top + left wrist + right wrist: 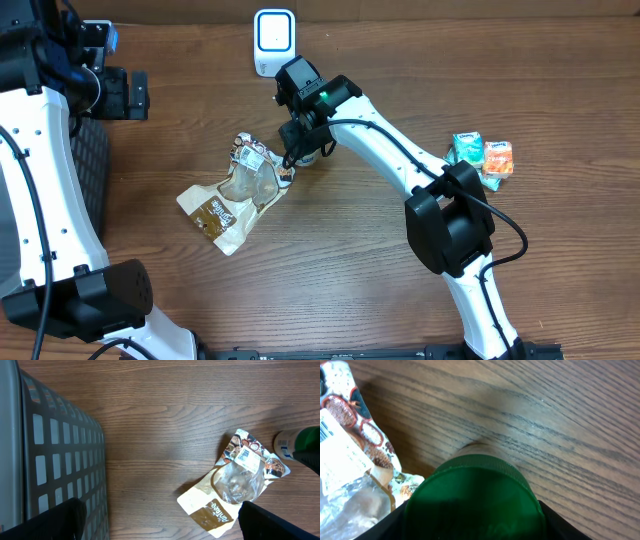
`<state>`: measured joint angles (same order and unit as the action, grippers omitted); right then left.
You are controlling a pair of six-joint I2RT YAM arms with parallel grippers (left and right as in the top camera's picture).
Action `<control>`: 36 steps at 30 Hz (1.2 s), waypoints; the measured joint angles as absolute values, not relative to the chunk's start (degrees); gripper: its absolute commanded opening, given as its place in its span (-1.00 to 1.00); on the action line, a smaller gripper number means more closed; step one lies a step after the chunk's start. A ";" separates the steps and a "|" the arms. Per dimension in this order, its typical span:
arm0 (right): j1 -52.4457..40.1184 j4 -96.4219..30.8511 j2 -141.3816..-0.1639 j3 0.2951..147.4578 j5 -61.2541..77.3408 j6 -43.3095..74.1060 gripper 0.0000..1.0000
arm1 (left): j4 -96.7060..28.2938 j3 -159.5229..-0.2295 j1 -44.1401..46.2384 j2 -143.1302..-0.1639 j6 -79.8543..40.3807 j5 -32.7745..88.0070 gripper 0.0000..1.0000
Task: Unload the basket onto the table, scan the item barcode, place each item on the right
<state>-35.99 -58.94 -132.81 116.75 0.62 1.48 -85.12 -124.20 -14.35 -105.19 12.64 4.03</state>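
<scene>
From above, you see the bottle (309, 159) standing on the table (420, 60), a bit nearer the far edge than the middle. Your right gripper (298, 148) is right over it and hides most of it. You cannot tell from here if the jaws squeeze it. A crinkly snack bag (235, 192) lies flat just beside the bottle, on its left. The white scanner (273, 40) stands at the far edge, near the bottle but not touching it. Two small packets (483, 160), one teal and one orange, sit together toward the right edge. Your left gripper (135, 93) hangs by the far left corner, over a dark basket (90, 150) at the left edge.

From your left wrist, you see both black fingers (55, 520) far apart at the bottom of the picture. The left gripper (165, 522) is wide and holds nothing. The basket (60, 450) fills the left side. The snack bag (235, 485) lies on the wood, and the bottle (292, 444) peeks in at the right edge of the picture.

From your right wrist, the bottle's green lid (472, 485) fills the lower middle. A dark finger (560, 529) shows on each side of the lid, very close. The right gripper (472, 527) is around the lid and grips it. The snack bag (350, 460) lies to the left, with its corner by the bottle.
</scene>
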 measured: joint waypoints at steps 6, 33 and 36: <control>-35.68 -61.58 -132.81 117.51 0.60 0.45 0.15 | -85.12 -124.20 -14.35 -105.19 12.62 4.03 0.99; -32.01 -74.81 -125.93 122.21 9.50 -43.03 0.48 | -85.12 -124.20 -14.35 -105.19 12.64 4.05 0.99; -30.55 -72.10 -125.93 118.52 10.48 -44.21 0.47 | -85.12 -124.20 -14.35 -105.19 12.64 4.05 0.99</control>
<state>-30.55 -72.10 -125.93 118.52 10.48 -44.21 -85.12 -124.20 -14.35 -105.19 12.64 4.05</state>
